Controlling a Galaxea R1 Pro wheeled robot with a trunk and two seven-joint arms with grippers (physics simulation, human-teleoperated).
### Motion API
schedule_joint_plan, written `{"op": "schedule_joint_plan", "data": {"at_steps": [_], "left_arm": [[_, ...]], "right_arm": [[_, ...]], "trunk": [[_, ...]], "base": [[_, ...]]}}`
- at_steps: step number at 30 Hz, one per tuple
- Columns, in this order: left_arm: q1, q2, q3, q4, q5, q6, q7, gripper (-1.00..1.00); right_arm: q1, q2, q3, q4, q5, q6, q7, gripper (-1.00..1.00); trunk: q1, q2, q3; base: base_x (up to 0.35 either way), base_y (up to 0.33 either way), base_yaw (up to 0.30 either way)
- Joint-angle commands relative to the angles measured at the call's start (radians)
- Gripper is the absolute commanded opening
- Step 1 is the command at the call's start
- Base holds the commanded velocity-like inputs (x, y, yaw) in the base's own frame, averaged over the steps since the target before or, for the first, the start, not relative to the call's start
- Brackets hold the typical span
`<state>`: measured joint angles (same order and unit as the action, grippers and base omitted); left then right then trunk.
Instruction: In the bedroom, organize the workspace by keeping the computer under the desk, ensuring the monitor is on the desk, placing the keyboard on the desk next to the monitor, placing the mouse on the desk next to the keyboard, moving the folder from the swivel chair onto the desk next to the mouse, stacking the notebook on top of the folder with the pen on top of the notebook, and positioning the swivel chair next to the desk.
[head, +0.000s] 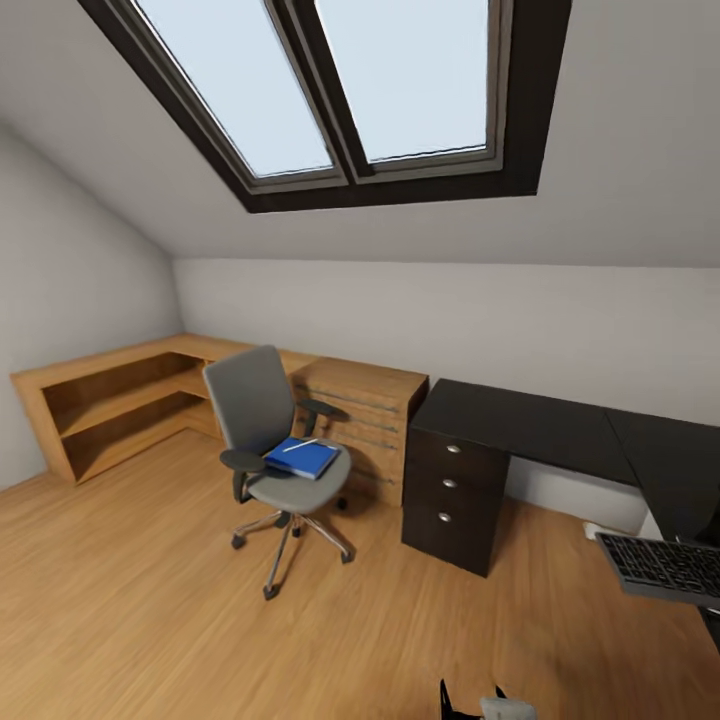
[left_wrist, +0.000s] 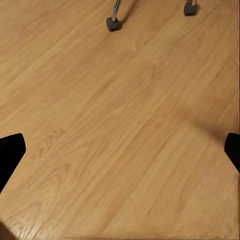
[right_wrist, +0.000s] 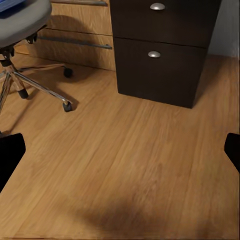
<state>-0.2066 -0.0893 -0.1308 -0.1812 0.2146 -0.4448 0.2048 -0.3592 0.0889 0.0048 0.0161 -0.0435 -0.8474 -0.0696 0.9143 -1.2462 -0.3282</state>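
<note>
The grey swivel chair (head: 262, 420) stands on the floor left of the black desk (head: 540, 420), apart from it. On its seat lies the blue folder (head: 303, 458) with the white pen (head: 300, 445) across it. I cannot make out a notebook. The black keyboard (head: 662, 567) shows low at the right edge, above the desk top; what it rests on is cut off. Monitor, mouse and computer are out of view. My left gripper (left_wrist: 120, 150) hangs open over bare floor near the chair's casters (left_wrist: 114, 23). My right gripper (right_wrist: 120, 150) is open, facing the drawer unit (right_wrist: 160, 50) and chair base (right_wrist: 35, 85).
A low light-wood shelf unit (head: 110, 400) runs along the left wall, and a wood drawer cabinet (head: 365, 415) stands between chair and desk. The desk's drawer unit (head: 455, 495) has round silver knobs. Wood floor (head: 150, 600) stretches in front. A skylight (head: 340, 90) is overhead.
</note>
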Motion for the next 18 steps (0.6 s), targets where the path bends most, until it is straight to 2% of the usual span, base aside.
{"op": "schedule_joint_plan", "data": {"at_steps": [1, 7, 18], "left_arm": [[0.0, 0.0, -0.009, 0.0, 0.008, -0.003, 0.005, 1.0], [0.0, 0.0, -0.009, 0.0, 0.008, -0.003, 0.005, 1.0], [0.0, 0.001, -0.008, 0.0, 0.008, -0.003, 0.006, 1.0]], "right_arm": [[-0.001, 0.001, 0.001, 0.002, -0.004, -0.004, -0.001, 1.0], [-0.001, 0.003, 0.001, 0.001, -0.004, -0.004, -0.001, 1.0], [-0.001, 0.007, 0.001, 0.002, -0.004, -0.003, -0.003, 1.0]], "trunk": [[0.0, -0.001, -0.001], [0.0, -0.001, -0.001], [0.0, -0.001, -0.001]], "base": [[-0.207, 0.058, -0.297], [-0.073, 0.021, -0.298], [-0.008, 0.002, -0.299]]}}
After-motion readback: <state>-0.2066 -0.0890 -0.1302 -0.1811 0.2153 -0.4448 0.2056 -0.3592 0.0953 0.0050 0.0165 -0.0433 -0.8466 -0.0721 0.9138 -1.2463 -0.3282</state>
